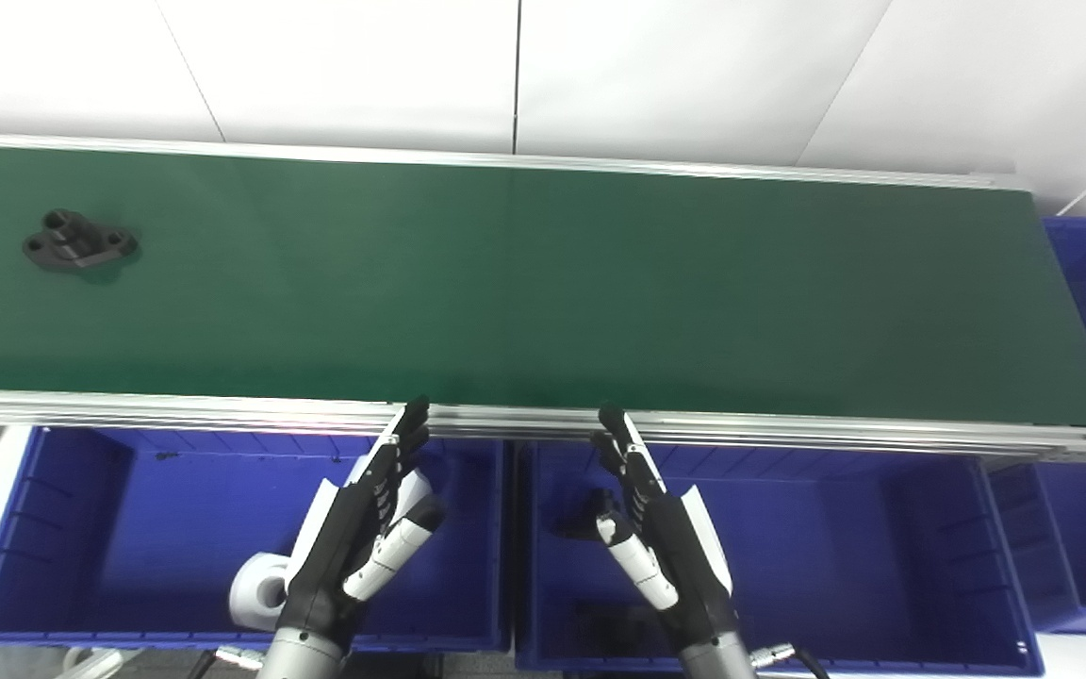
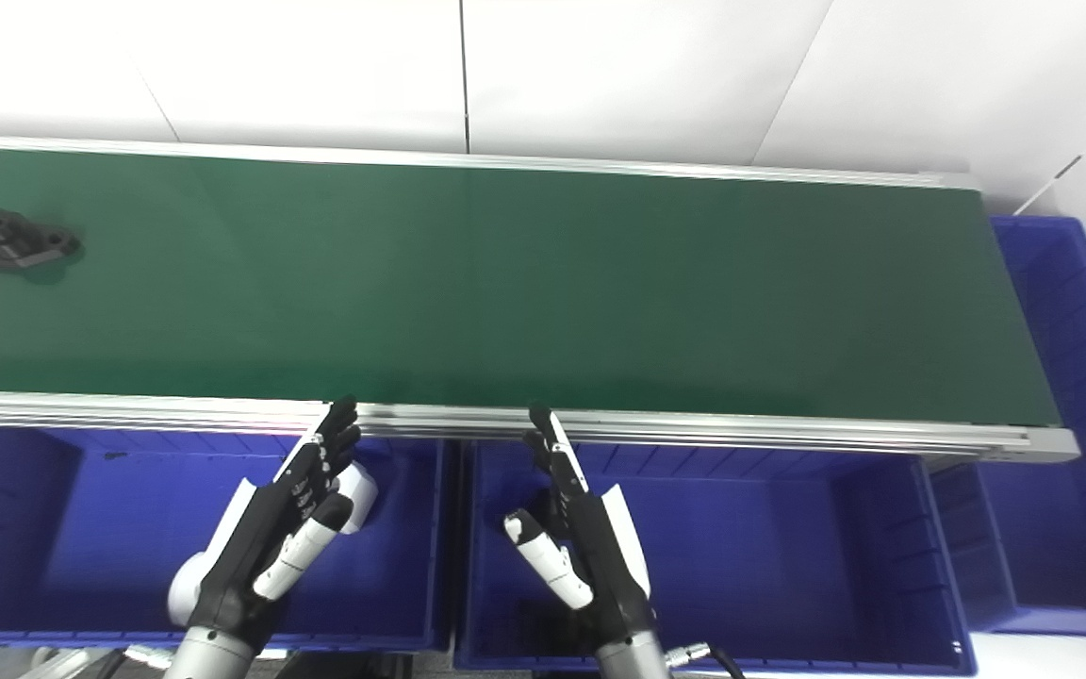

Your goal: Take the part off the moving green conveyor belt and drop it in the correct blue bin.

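Waiting with both hands empty over the blue bins, below the near rail of the conveyor belt. Holding the left hand flat and open, fingers stretched toward the rail, thumb apart, nothing in its grasp. Holding the right hand the same way: fingers extended and spread, gripping nothing.

Lying far out on the left end of the belt, well apart from either hand: the black part, a flanged piece with a raised boss and holes at its lobes. Running its long axis roughly along the belt's length, tilted slightly, with the boss toward the far-left side. Sitting nearer the far rail than the near one, so up and well to the left of both hands.

Favouring the left hand, judging by position, as the closer of the two; still needing a reach across the rail and leftward, or a wait for the belt to bring the part closer, if travelling rightward.

Showing something white in the left bin and something dark in the middle bin, both partly hidden.
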{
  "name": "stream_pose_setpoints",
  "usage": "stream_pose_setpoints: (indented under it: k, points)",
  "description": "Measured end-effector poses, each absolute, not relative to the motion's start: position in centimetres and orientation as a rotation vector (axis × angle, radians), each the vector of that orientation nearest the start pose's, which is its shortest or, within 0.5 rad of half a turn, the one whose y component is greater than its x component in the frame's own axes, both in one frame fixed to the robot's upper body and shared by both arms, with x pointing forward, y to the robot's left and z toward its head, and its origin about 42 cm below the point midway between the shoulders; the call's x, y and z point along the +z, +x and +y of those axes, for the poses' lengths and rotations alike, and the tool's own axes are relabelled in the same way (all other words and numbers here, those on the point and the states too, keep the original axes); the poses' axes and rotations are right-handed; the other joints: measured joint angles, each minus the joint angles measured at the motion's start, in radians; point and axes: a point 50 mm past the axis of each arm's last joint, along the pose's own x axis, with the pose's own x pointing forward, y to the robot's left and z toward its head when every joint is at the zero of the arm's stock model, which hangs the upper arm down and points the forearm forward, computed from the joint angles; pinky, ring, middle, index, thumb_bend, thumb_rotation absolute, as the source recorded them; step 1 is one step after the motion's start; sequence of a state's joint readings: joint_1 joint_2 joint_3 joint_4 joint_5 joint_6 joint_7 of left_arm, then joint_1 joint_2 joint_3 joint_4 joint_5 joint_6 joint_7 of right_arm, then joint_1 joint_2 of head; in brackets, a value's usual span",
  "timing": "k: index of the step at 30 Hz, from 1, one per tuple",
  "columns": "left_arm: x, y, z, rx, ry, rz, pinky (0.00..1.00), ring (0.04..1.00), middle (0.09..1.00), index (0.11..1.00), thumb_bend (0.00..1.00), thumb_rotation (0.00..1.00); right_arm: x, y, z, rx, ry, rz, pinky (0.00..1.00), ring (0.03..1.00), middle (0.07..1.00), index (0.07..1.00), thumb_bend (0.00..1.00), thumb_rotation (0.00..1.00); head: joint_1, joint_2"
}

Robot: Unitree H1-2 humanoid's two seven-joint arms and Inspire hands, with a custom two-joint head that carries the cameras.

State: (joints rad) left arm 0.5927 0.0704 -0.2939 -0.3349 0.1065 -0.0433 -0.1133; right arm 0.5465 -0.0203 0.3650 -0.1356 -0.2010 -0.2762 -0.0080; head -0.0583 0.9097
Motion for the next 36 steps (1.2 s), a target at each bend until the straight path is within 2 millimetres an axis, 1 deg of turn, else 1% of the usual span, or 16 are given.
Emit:
stream_pose_setpoints:
  k: [8,9,11,13,15,17,19,21,23,25,27,31,33,35,36]
  points:
    - [8.3,8.5,17.0,-0.277,0.060,0.198,0.97,0.972,0.982,0.949,0.65,0.80,5.6,8.8,-13.8,0.256,-0.072,0.090,0.95,0.955,0.988,0.993,0.79,0.91,0.000,0.000]
    - [8.3,8.5,17.0,-0.277,0.060,0.197,0.97,0.970,0.983,0.950,0.64,0.80,5.6,8.8,-13.8,0.256,-0.071,0.090,0.95,0.955,0.988,0.992,0.79,0.91,0.000,-0.002]
    - [8.3,8.5,17.0,-0.278,0.060,0.194,0.97,0.971,0.982,0.949,0.64,0.80,5.6,8.8,-13.8,0.256,-0.070,0.091,0.95,0.953,0.986,0.992,0.80,0.92,0.005,-0.018]
    - [8.3,8.5,17.0,-0.278,0.059,0.187,0.97,0.973,0.980,0.949,0.65,0.80,5.6,8.8,-13.8,0.256,-0.070,0.091,0.95,0.948,0.985,0.991,0.80,0.92,0.005,-0.018]
    - [8.2,8.5,17.0,-0.279,0.058,0.177,0.96,0.968,0.975,0.946,0.65,0.79,5.5,8.7,-13.8,0.256,-0.070,0.094,0.95,0.942,0.984,0.992,0.80,0.92,0.020,-0.063]
    - [7.8,8.3,16.9,-0.281,0.058,0.179,0.96,0.972,0.974,0.943,0.65,0.79,5.1,8.6,-13.8,0.260,-0.073,0.108,0.95,0.943,0.987,0.995,0.81,0.92,0.020,-0.063]
    - [7.3,8.1,16.9,-0.285,0.058,0.188,0.95,0.969,0.970,0.940,0.66,0.80,4.6,8.3,-13.9,0.265,-0.077,0.127,0.96,0.952,0.993,0.998,0.81,0.92,0.032,-0.086]
    - [6.9,8.0,16.8,-0.287,0.070,0.192,0.94,0.963,0.963,0.935,0.67,0.80,4.3,8.1,-14.1,0.271,-0.083,0.136,0.96,0.957,0.992,0.996,0.81,0.91,0.055,-0.124]
    - [6.6,7.9,16.8,-0.289,0.080,0.188,0.95,0.964,0.962,0.934,0.68,0.79,3.8,7.9,-14.3,0.273,-0.080,0.149,0.95,0.955,0.991,0.993,0.82,0.91,0.055,-0.124]
    - [6.5,7.8,16.7,-0.288,0.080,0.184,0.93,0.958,0.955,0.931,0.68,0.80,3.4,7.7,-14.5,0.273,-0.077,0.161,0.95,0.957,0.994,0.995,0.82,0.90,0.081,-0.158]
    - [6.2,7.8,16.6,-0.288,0.081,0.186,0.92,0.953,0.951,0.930,0.69,0.79,3.2,7.6,-14.5,0.274,-0.073,0.158,0.95,0.956,0.993,0.996,0.82,0.90,0.081,-0.158]
    - [6.1,7.7,16.4,-0.290,0.081,0.189,0.92,0.953,0.956,0.935,0.70,0.78,2.6,7.6,-14.7,0.275,-0.068,0.146,0.96,0.955,0.991,0.996,0.81,0.89,0.101,-0.192]
    - [6.0,7.8,16.4,-0.292,0.082,0.191,0.92,0.953,0.954,0.931,0.70,0.77,2.5,7.6,-14.8,0.274,-0.066,0.141,0.96,0.955,0.991,0.995,0.81,0.89,0.101,-0.192]
    - [5.6,7.7,16.4,-0.294,0.082,0.194,0.91,0.950,0.948,0.923,0.70,0.76,2.5,7.6,-14.8,0.274,-0.063,0.128,0.95,0.951,0.988,0.992,0.82,0.88,0.104,-0.209]
    - [5.3,7.7,16.4,-0.296,0.082,0.196,0.92,0.955,0.948,0.923,0.69,0.76,2.3,7.6,-14.8,0.275,-0.063,0.130,0.95,0.950,0.987,0.992,0.82,0.88,0.104,-0.209]
